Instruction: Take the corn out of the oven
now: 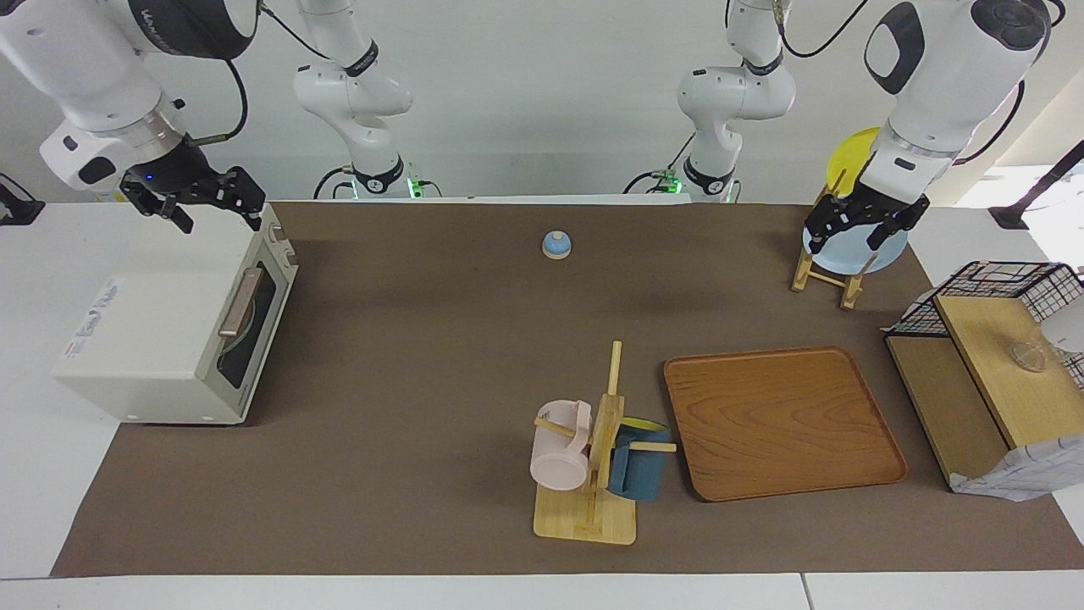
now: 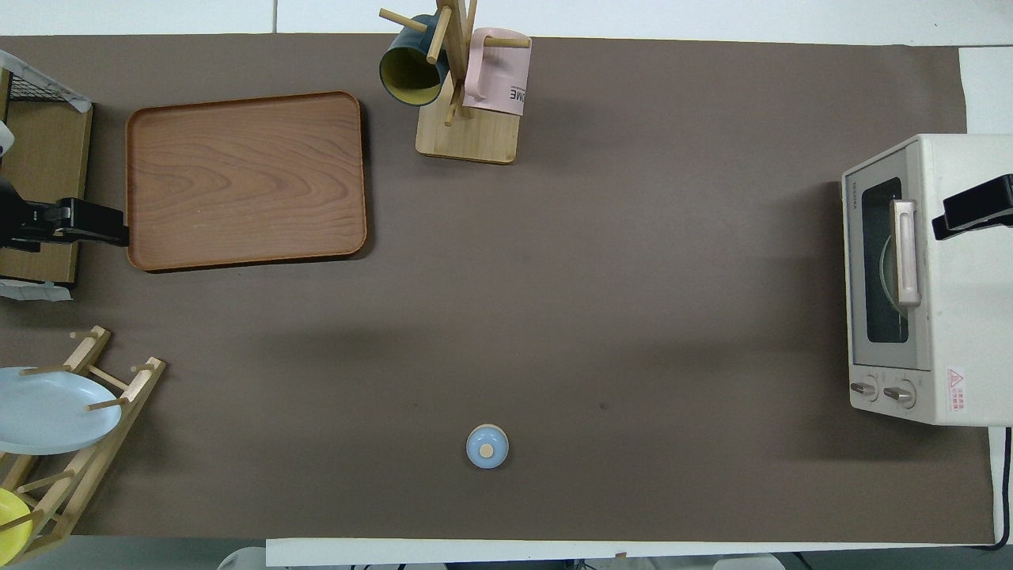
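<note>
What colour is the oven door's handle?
Tan, on the oven handle; clearest in the overhead view.

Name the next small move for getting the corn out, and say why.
Probably lower the right claw onto the handle to pull the door down. The oven is shut, so no corn shows, and that claw hangs over the oven's top, above the handle. The left claw waits near the wooden shelf.

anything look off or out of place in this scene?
Nothing stands out. The oven sits square with its door shut, mugs hang on their stand, plates rest in the rack, and the tray lies flat. No corn shows.
</note>
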